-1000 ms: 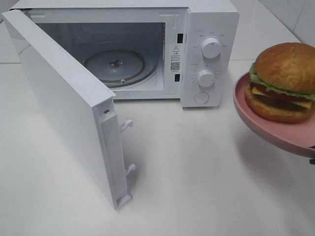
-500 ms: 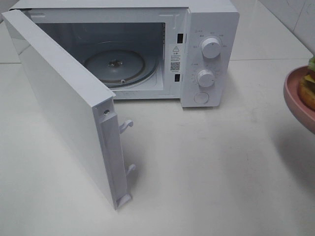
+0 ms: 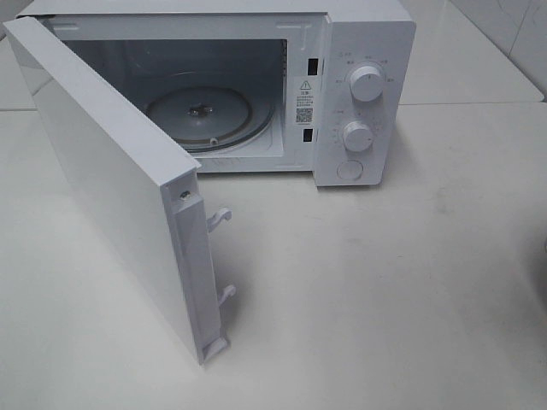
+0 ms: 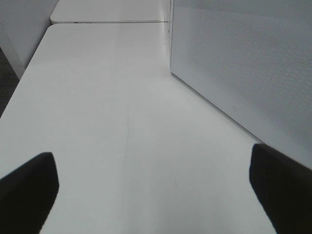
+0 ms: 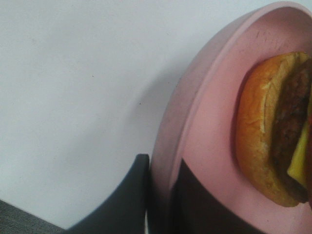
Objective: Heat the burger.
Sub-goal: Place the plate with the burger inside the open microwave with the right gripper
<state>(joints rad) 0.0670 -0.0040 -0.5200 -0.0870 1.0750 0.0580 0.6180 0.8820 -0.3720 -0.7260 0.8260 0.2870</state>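
Note:
The burger [image 5: 275, 131] shows only in the right wrist view, lying on a pink plate [image 5: 204, 122]; its golden bun, dark patty and a strip of cheese are visible. My right gripper [image 5: 161, 170] is shut on the plate's rim, one dark finger [image 5: 126, 195] outside and one inside the plate. Neither the burger nor the right arm appears in the exterior high view. The white microwave [image 3: 359, 85] stands at the back with its door [image 3: 120, 188] swung wide open and the glass turntable [image 3: 201, 115] bare. My left gripper [image 4: 156, 190] is open over the table, beside the door [image 4: 243, 63].
The open door juts forward across the left half of the white table [image 3: 385, 299], its latch hooks [image 3: 220, 218] pointing right. Two control knobs [image 3: 366, 84] sit on the microwave's right panel. A tiled wall [image 3: 513, 26] rises at the back right.
The pink plate with the burger has moved right and left the exterior high view entirely. The microwave and its door have not moved.

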